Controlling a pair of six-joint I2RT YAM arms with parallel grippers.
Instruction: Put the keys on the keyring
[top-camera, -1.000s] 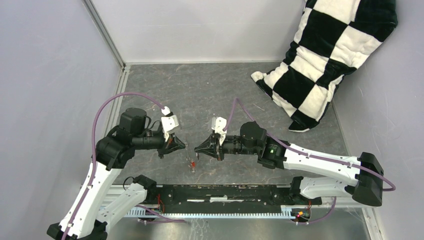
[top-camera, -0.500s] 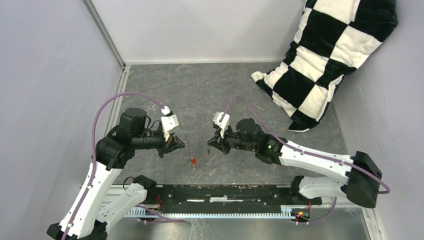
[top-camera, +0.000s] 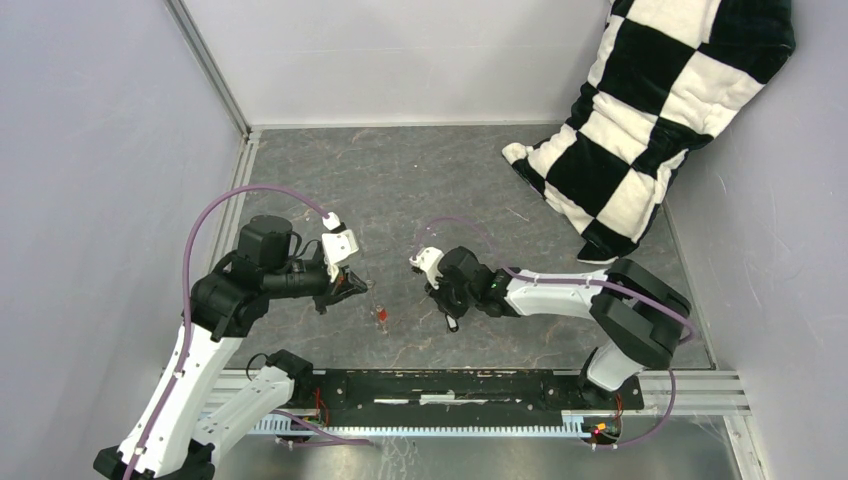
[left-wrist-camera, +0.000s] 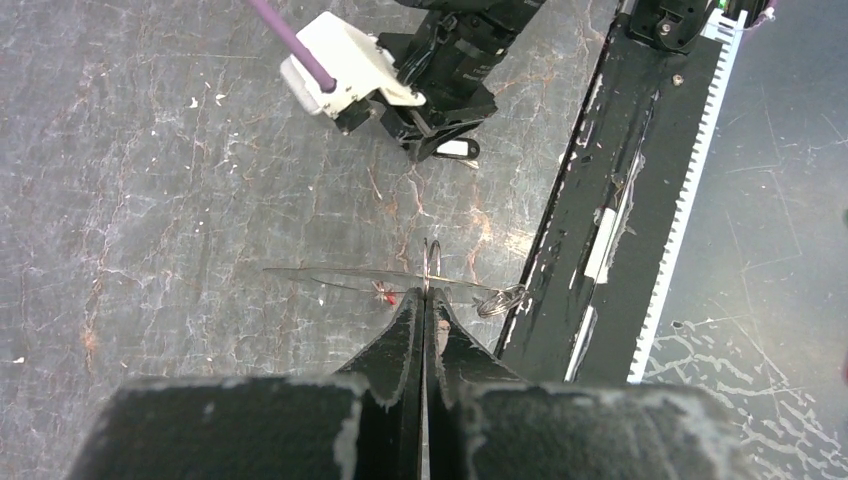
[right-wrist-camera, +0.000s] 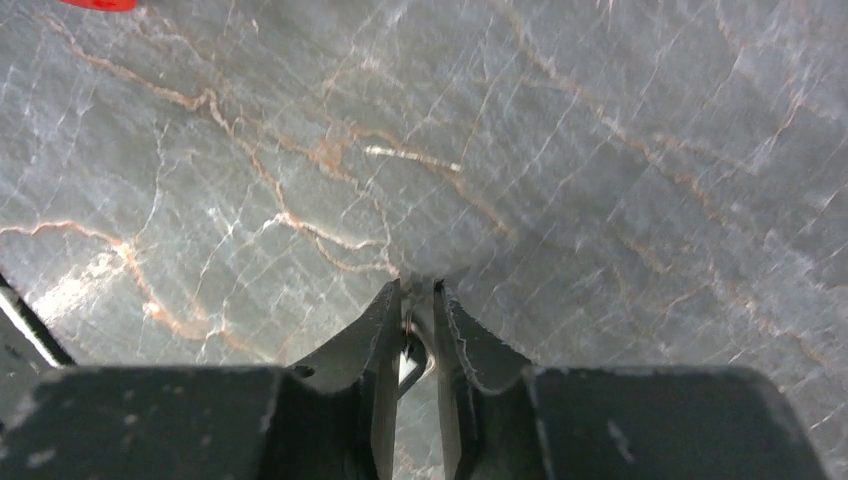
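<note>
- From above, the left gripper reaches in from the left over the grey marbled table. The right gripper points down at the table just across from it. The two are near each other but not touching.
- The red key shows as a tiny red spot between them, a little nearer the arm bases than the left gripper's tip. Anything finer is too thin to make out from up here.
- A checkered pillow leans in the far right corner, well apart from the arms.
- On the left wrist view the fingers are pressed tight together with no gap. They pinch the keyring — a thin grey wire hoop seen almost edge-on, running out to both sides of the tips.
- The red key sits against the hoop's wire just left of those fingertips. Whether it is threaded on, I cannot tell.
- A small metal curl sits at the hoop's right end, close to the black rail. The right gripper stands beyond the hoop, apart from it.
- On the right wrist view the fingers stand slightly apart with a narrow slot between them, tips right down at the table.
- A pale sliver sits low in that slot — what it is, I cannot tell. The red key is only a scrap at the top left edge.
</note>
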